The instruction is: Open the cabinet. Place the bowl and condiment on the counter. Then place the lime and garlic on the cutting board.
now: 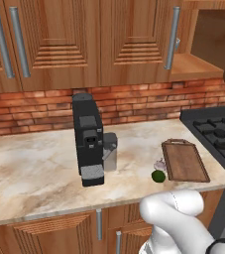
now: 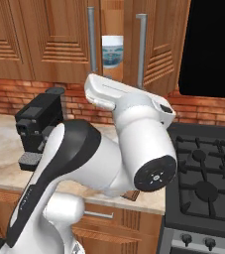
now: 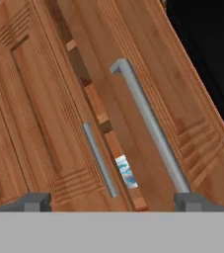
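Observation:
The cabinet's right door (image 3: 182, 99) stands ajar, and its long grey handle (image 3: 150, 123) is just ahead of my open gripper (image 3: 114, 202), which holds nothing. The left door (image 3: 44, 113) is closed. The pale blue-white bowl (image 3: 126, 172) shows through the gap between the doors (image 2: 112, 51). The condiment is hidden. On the counter (image 1: 34, 168) lies the dark cutting board (image 1: 185, 161). The green lime (image 1: 158, 175) and the pale garlic (image 1: 159, 163) sit beside its left edge.
A black coffee machine (image 1: 88, 139) stands mid-counter with a grey canister (image 1: 110, 151) against it. A black stove (image 2: 203, 168) adjoins the counter on the right. Closed wall cabinets (image 1: 49, 39) hang to the left.

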